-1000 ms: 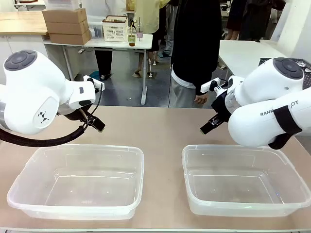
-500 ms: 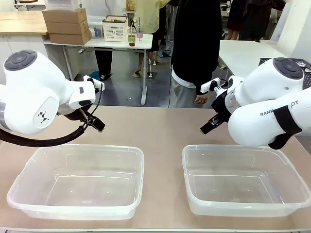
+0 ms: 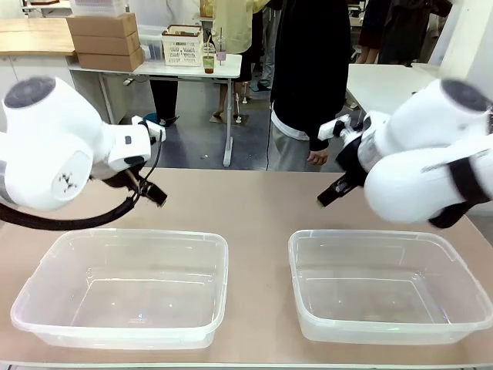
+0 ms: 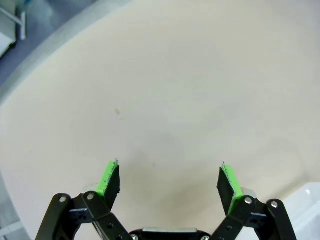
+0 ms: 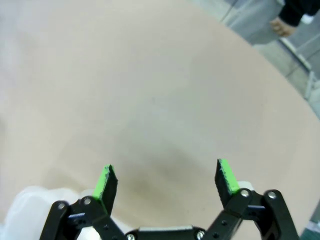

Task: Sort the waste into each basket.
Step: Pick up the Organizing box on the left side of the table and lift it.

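Two see-through tubs stand side by side at the near edge of the table, the left basket (image 3: pixel 123 289) and the right basket (image 3: pixel 389 285), both with nothing inside. No cans or bottles show in any view. My left gripper (image 3: pixel 154 195) hangs over the table behind the left basket; in its wrist view the left gripper (image 4: pixel 169 181) is open over bare tabletop. My right gripper (image 3: pixel 330 193) hangs behind the right basket; its wrist view shows the right gripper (image 5: pixel 166 181) open with nothing between the green pads (image 5: pixel 106 181).
A person in black (image 3: pixel 308 77) stands at the far side, one hand (image 3: pixel 316 158) hanging by the table edge. A corner of the left basket (image 4: pixel 311 200) shows at the left wrist view's lower right. Other tables with boxes (image 3: pixel 104 38) stand behind.
Both arms have shifted slightly upward and blur with motion. The grippers stay open and the baskets have not moved.
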